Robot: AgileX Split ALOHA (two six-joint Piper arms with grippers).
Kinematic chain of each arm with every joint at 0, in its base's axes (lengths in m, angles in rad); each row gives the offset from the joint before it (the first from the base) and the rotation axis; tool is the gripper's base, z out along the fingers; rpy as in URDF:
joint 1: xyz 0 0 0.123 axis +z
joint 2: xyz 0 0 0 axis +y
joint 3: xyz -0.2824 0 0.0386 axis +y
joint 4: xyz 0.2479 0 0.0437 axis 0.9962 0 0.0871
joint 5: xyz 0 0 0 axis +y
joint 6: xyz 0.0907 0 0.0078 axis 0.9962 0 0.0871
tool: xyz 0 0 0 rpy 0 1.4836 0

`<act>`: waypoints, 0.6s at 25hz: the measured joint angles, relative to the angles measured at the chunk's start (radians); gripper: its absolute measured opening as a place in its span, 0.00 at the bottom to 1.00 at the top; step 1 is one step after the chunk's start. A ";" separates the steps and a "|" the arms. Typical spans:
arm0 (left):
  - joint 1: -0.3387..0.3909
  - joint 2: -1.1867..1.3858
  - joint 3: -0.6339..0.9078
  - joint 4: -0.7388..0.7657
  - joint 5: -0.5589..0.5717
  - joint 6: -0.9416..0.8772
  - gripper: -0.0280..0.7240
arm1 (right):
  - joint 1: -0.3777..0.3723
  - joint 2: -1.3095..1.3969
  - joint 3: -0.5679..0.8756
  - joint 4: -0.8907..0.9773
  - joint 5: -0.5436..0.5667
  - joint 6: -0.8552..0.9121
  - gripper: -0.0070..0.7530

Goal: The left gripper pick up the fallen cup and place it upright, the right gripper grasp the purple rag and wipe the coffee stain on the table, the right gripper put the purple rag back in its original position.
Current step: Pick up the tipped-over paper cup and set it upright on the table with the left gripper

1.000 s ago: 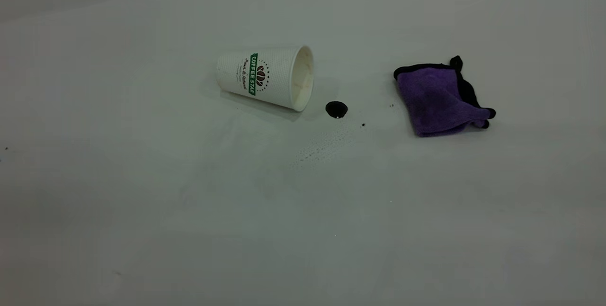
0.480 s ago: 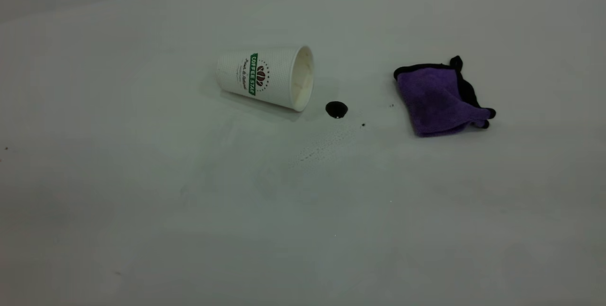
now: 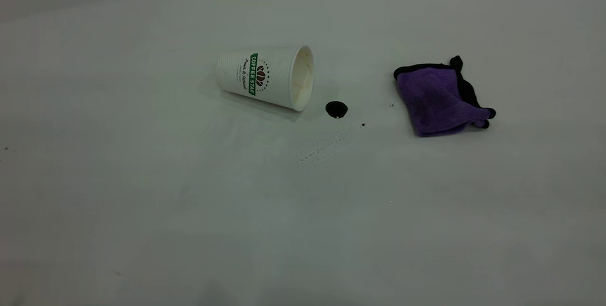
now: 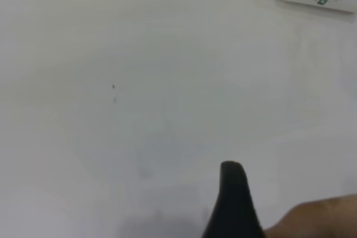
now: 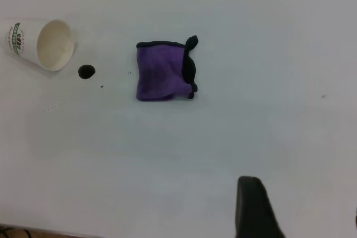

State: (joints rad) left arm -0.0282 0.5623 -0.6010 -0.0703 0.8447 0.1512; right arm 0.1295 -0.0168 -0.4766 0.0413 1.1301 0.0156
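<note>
Nothing on the worktop [image 3: 142,202] has shifted since the earlier frames. Each wrist view shows only one dark finger of its own pincer, left pincer [image 4: 233,204] and right pincer [image 5: 254,210], so I cannot tell whether either is spread. Both hang above bare worktop. The cup [image 3: 265,77] lies on its side, the coffee stain [image 3: 336,109] just beside its mouth, the purple rag [image 3: 438,99] farther right.

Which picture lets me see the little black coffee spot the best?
The exterior view shows the coffee stain best: a glossy dark spot on the table, between the fallen cup and the purple rag. The right wrist view shows it smaller, near the cup's open mouth. The left wrist view misses it, catching only part of the cup.
</note>
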 joint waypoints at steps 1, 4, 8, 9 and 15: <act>0.000 0.059 -0.016 0.000 -0.024 0.015 0.84 | 0.000 0.000 0.000 0.000 0.000 0.000 0.63; 0.000 0.218 -0.065 -0.014 -0.082 0.048 0.82 | 0.000 0.000 0.000 0.000 0.000 0.000 0.63; -0.003 0.413 -0.116 -0.103 -0.182 0.100 0.82 | 0.000 0.000 0.000 0.000 0.000 0.000 0.63; -0.015 0.452 -0.126 -0.123 -0.203 0.116 0.82 | 0.000 0.000 0.000 0.000 0.000 0.000 0.63; -0.199 0.715 -0.205 -0.163 -0.322 0.140 0.82 | 0.000 -0.001 0.000 0.000 0.000 -0.001 0.63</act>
State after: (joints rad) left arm -0.2275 1.2768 -0.8056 -0.2335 0.5226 0.2913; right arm 0.1295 -0.0176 -0.4766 0.0413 1.1301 0.0149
